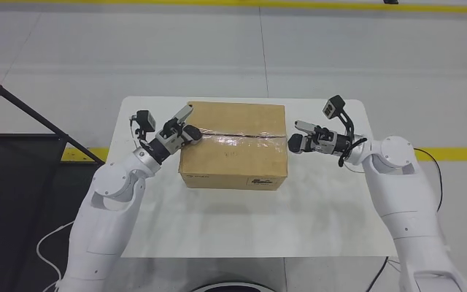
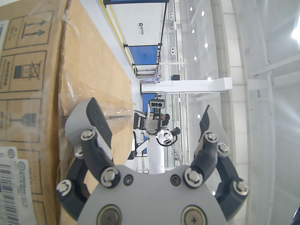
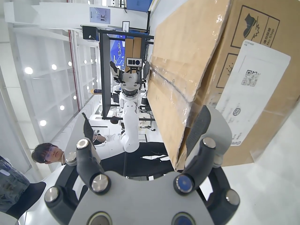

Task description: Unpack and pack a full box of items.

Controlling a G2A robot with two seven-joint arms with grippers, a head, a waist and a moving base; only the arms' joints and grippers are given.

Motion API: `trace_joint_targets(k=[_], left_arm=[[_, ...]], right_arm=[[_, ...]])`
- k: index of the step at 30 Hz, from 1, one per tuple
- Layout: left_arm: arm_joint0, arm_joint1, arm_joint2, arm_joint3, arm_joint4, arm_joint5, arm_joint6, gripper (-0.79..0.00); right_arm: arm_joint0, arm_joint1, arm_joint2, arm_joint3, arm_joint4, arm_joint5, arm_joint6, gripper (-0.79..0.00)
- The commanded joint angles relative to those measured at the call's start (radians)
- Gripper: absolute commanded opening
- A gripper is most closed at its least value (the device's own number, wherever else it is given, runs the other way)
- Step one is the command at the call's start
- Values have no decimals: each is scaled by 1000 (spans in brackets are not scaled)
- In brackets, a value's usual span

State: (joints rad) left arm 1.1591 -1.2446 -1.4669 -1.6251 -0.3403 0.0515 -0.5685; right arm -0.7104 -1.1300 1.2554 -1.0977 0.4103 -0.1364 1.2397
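Box [image 1: 233, 142]: one brown cardboard carton, flaps shut. It stands on the table just toward 12 o'clock of centre, long side running 9 to 3 o'clock. In the left wrist view [image 2: 93, 47] and the right wrist view [image 3: 187, 47] we see its top and one end face each.
Tape [image 1: 241, 135]: a clear strip along the top seam, running 9 to 3 o'clock and folded down over both ends.
Left gripper [image 1: 188, 123]: at the box's 9 o'clock end, at the height of the top edge. We record its jaws spread wide [image 2: 150, 108], gripping nothing. One padded finger [image 2: 98, 120] lies over the top by the taped seam; contact we cannot tell. The other stands out past the box.
Right gripper [image 1: 297, 135]: at the box's 3 o'clock end, just beside the end face. Its jaws are spread wide [image 3: 144, 118] and hold nothing. One finger [image 3: 199, 127] sits close to the top corner where the seam ends.
Labels: a white shipping label [image 3: 253, 90] on the 3 o'clock end face, a barcode sticker [image 2: 14, 176] on the 9 o'clock face.
Table [image 1: 321, 219]: white, rectangular, bearing the box.
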Motion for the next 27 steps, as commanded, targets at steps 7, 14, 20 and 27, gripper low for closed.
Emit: trace_joint_targets(k=[7, 14, 20, 27], left_arm=[[18, 4, -7, -18, -14, -10, 2, 0], [56, 9, -58, -76, -56, -53, 29, 0], [124, 19, -170, -169, -71, -104, 66, 0], [217, 28, -302, -235, -88, -162, 101, 0]], right_arm=[[12, -3, -23, 45, 16, -13, 12, 0], [12, 2, -7, 94, 40, -39, 8, 0], [-25, 23, 73, 123, 84, -150, 31, 0], [-107, 51, 176, 89, 86, -301, -4, 0]])
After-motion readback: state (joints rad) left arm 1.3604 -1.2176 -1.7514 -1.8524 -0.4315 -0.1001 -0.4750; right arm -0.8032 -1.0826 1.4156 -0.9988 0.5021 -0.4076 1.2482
